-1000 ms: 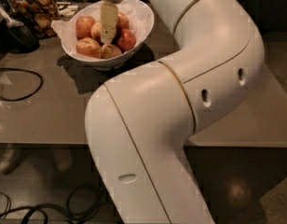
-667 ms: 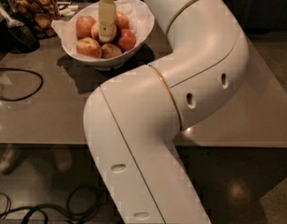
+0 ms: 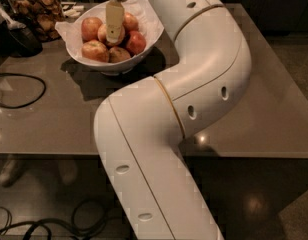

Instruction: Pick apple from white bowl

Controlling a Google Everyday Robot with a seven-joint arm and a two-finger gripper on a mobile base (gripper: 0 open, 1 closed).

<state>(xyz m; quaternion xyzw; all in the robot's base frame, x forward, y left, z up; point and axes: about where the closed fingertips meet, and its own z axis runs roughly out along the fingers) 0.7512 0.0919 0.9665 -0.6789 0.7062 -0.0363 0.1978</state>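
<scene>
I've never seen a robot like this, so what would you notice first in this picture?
The big white arm catches the eye first, bending in a fat curve from the bottom of the picture up across the grey table. At its tip, the gripper hangs down over the reddish apples piled in the white bowl at the top left.

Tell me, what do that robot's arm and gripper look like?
The arm is thick, rounded, glossy white tubing with a thin gold seam at one joint and small dark oval holes. The gripper, above the bowl, looks like a flat, pale cream strip.
</scene>
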